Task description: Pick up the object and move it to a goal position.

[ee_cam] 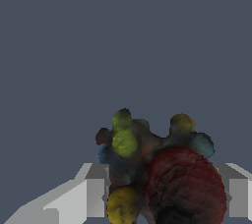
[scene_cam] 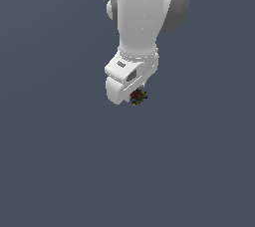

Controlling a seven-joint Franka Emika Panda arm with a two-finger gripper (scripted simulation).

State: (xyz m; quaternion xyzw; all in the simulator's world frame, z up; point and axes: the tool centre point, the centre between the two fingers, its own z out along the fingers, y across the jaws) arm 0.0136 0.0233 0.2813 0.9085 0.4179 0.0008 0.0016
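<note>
The object (scene_cam: 138, 95) is a tiny lumpy thing mottled dark red, olive-yellow, blue and black. In the exterior view it peeks out from under the white hand of the arm. In the wrist view the object (ee_cam: 162, 169) fills the space between the two grey fingers (ee_cam: 93, 196). My gripper (ee_cam: 165, 196) stands with one finger on each side of the object and touching it, shut on it. In the exterior view the gripper (scene_cam: 134, 96) has its fingertips hidden by the hand. How high the object is above the surface cannot be told.
A plain, flat, dark grey-blue surface (scene_cam: 60, 161) fills both views around the arm. The white arm (scene_cam: 142, 17) reaches in from the top of the exterior view. No goal marker or other object shows.
</note>
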